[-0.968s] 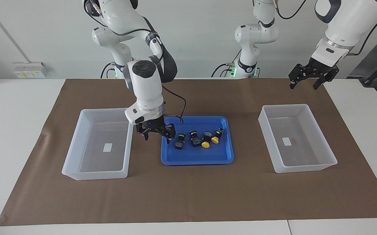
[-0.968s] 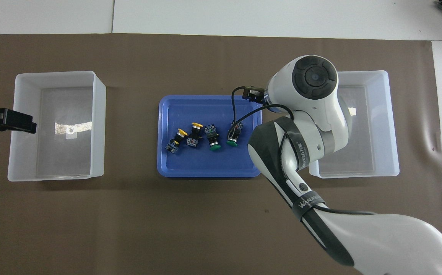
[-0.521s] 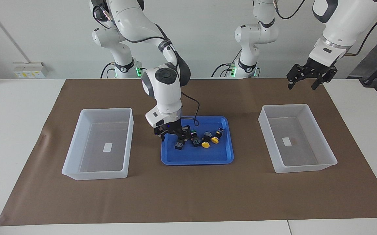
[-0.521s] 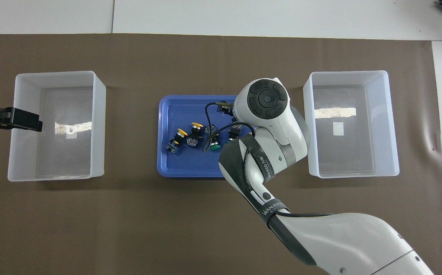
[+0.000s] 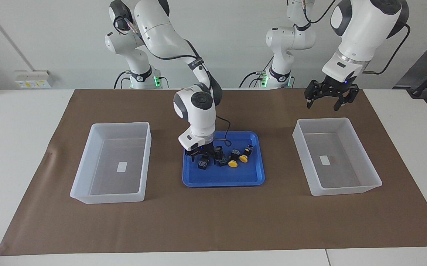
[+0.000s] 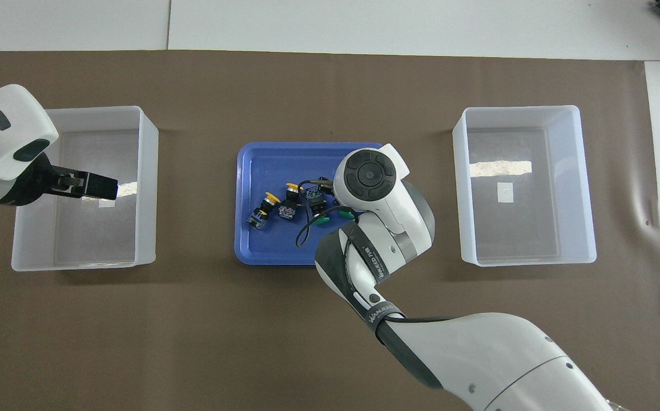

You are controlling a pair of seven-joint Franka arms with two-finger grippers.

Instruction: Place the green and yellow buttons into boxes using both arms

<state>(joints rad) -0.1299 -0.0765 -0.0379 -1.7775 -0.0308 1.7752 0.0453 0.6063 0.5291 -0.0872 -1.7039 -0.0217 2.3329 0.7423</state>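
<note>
Your surface [image 5: 21,122] carries 2 translucent bins [image 5: 114,162] [image 5: 335,155] flanking a blue tray [image 5: 224,179]. Your right tool [image 5: 203,155] is down in the tray at the 2 green-capped buttons [image 5: 203,162]; it isn't gripping yet. Your left tool [image 5: 328,95] hangs released over its bin. 2 yellow-capped buttons [image 5: 232,162] lie beside the green pair.

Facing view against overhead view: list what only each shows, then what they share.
Facing only: the arms' bases and the right end effector, low in the tray. Overhead only: the green buttons' caps, peeking out beside the right wrist, which hides that end effector. Both: tray, two boxes, yellow buttons, and the left end effector, open, up by the box at its arm's end.
</note>
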